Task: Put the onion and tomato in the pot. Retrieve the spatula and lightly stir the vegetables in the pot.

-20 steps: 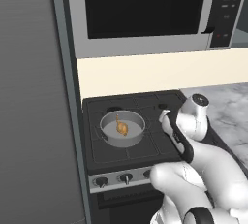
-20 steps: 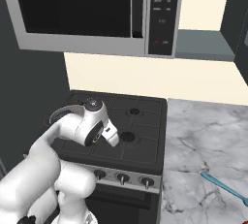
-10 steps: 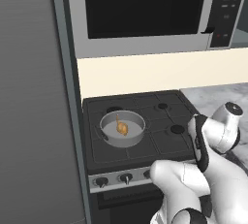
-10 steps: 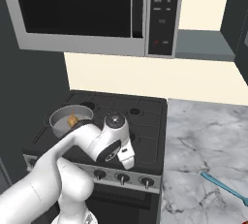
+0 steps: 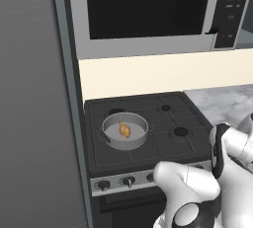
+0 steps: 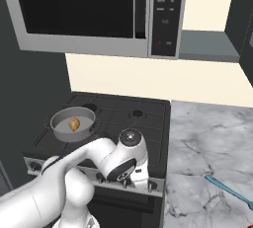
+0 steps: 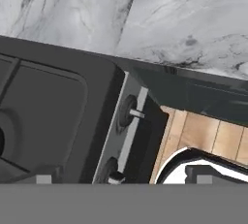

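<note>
White and dark-jointed, the robot arm [image 6: 106, 160] is folded low at the front edge of the black gas stove [image 6: 123, 118], its wrist over the stove's right front corner beside the grey-veined marble counter [image 6: 207, 143]. The two-finger gripper is hidden behind the wrist in the base views; in the hand view only the pale bases of its fingers [image 7: 42, 179] show, set far apart at the bottom edge, so the jaws stand wide open and hold nothing. That view looks down on the stove's front corner, two black control knobs [image 7: 127, 110] and a strip of wooden floor [image 7: 208, 138].

On the front left burner sits the round shallow grey metal pot [image 5: 112, 136], upright. The small golden-brown onion [image 5: 124, 130] lies inside it, on the pale bottom, stem tip up.

On the counter to the right, well apart from the stove, lies the slim teal-blue spatula [image 6: 228, 189], near the counter's front edge.

Beyond, a silver microwave [image 6: 94, 15] hangs above the stove against a cream wall.
</note>
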